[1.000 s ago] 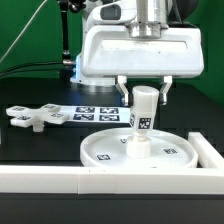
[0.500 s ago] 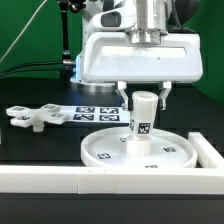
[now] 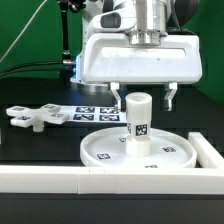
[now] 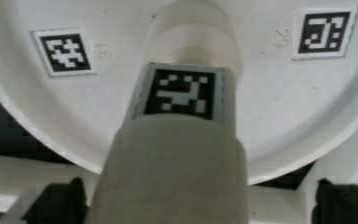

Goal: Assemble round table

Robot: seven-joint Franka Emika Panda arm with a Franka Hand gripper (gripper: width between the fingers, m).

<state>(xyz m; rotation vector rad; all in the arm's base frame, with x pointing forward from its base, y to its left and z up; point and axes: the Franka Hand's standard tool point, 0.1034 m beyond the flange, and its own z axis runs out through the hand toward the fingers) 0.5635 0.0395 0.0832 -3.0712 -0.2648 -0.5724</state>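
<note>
Claw: wide open, holding nothing. Its two fingers hang on either side of the post's top, each with a visible gap to it.

Post: stands on end at about the middle of the disc, long axis vertical, close to plumb. A tag faces the exterior camera. The disc lies flat on the bench, just behind the low white wall.

Key relation: the post sits directly below the claw and between the fingers, its axis running along the claw's line of descent. The wrist view agrees: the post rises straight toward the lens from the disc, with a dark fingertip at each lower corner.

Judgement: closing the fingers at this height would catch only the post's top end; a short straight drop would give a fuller hold for turning. How firmly the post is seated in the disc cannot be told.

Cross piece: propped on its short stem on the bench, well apart toward the exterior view's left, beside the marker board. Reaching it needs a lift clear of the post first.
</note>
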